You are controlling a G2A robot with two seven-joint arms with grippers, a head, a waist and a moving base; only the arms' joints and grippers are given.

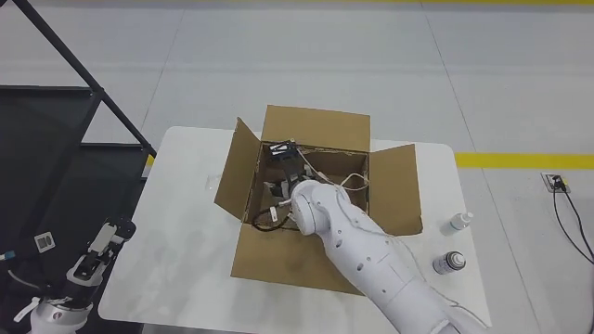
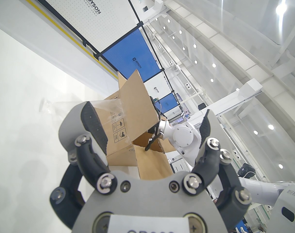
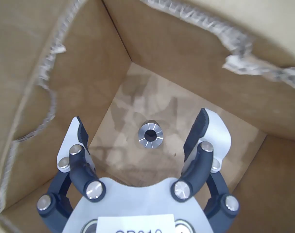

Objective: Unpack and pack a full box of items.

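Note:
An open cardboard box (image 1: 278,262) stands mid-table with its flaps spread. My right arm (image 1: 371,260) leans down into it. Inside, my right gripper (image 3: 142,124) is open above the box floor (image 3: 162,161), with a small silver metal cylinder (image 3: 150,135) standing on the floor between and below its fingers, untouched. My left gripper (image 1: 100,249) stays at the table's near left edge, away from the box. In the left wrist view the left gripper (image 2: 147,120) is open and empty, looking toward the box (image 2: 128,132) and the right arm's wrist (image 2: 179,137).
Two small bottles (image 1: 458,223) (image 1: 448,263) stand on the table to the right of the box. A clear plastic bit (image 1: 213,182) lies left of the box. Torn tape (image 3: 234,39) hangs along the box's inner edges. A dark frame (image 1: 56,46) rises left of the table.

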